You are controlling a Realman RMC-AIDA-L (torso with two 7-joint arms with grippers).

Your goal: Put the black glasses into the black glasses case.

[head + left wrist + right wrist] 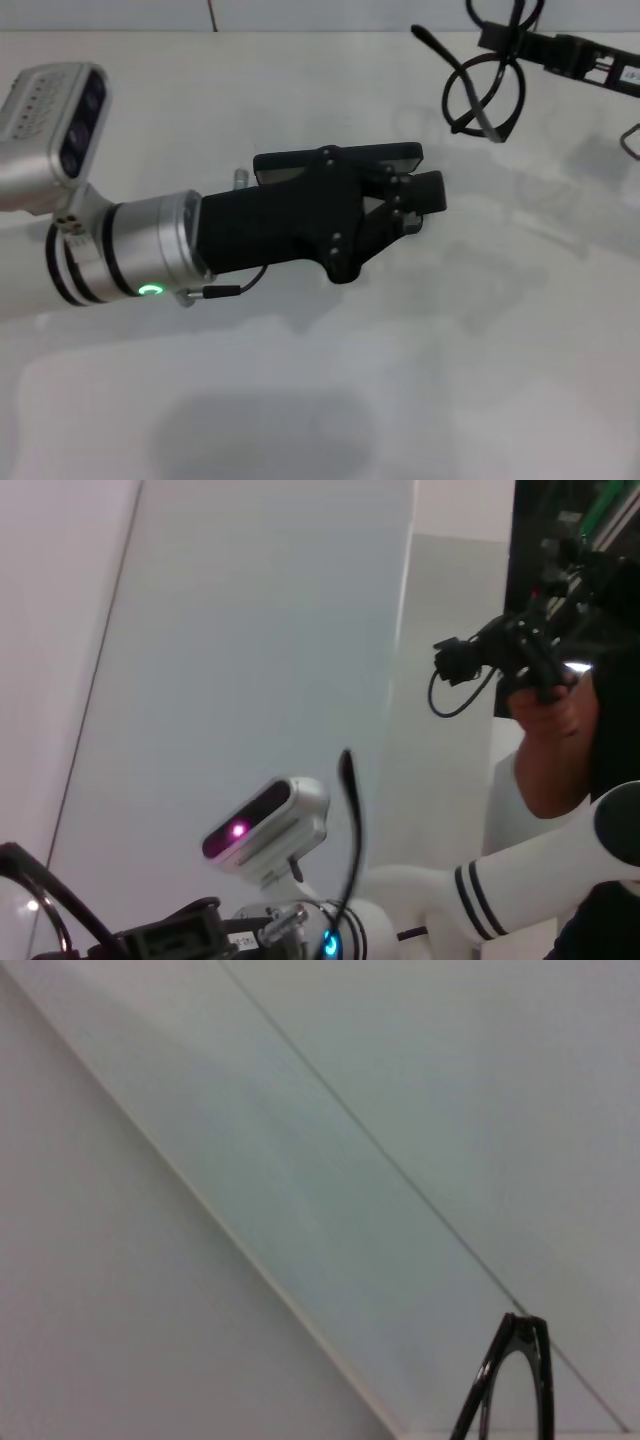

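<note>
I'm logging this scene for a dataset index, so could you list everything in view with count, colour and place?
black glasses: one, thin black frame with clear lenses, held above the table at the far right, hanging from the right hand.
black glasses case: one, matte black, on the table near the middle, largely covered by the left hand; whether its lid is open cannot be told.
table: one, white, filling the head view.
person: one, partly seen in the left wrist view, off in the background.
left hand: one, black, on a silver and white arm, over the case at the middle.
right hand: one, black, at the far right edge, gripping the glasses.
</note>
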